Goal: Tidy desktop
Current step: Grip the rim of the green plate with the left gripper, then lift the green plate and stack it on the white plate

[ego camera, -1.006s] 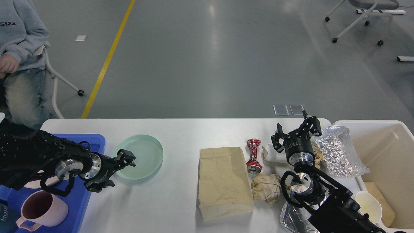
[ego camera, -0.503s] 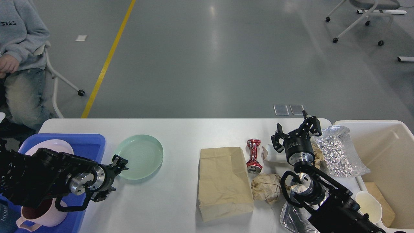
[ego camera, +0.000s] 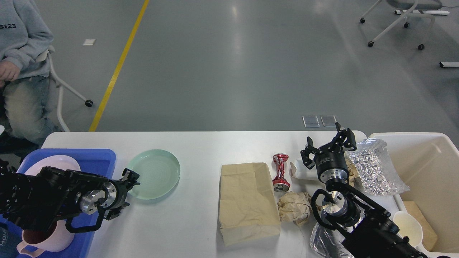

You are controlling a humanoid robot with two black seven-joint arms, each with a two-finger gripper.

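Cluttered white counter (ego camera: 200, 150), two hands over it.
Left hand (ego camera: 129, 178) low at green plate's (ego camera: 154, 173) near-left rim, beside blue tray (ego camera: 96, 161) at left edge; grip state cannot be told. Right hand (ego camera: 328, 143) raised near right edge, fingers spread wide, holding nothing, left of white box (ego camera: 299, 170), beside foil bag (ego camera: 374, 168). Paper bag (ego camera: 247, 200), crushed can (ego camera: 281, 172) mid-counter.
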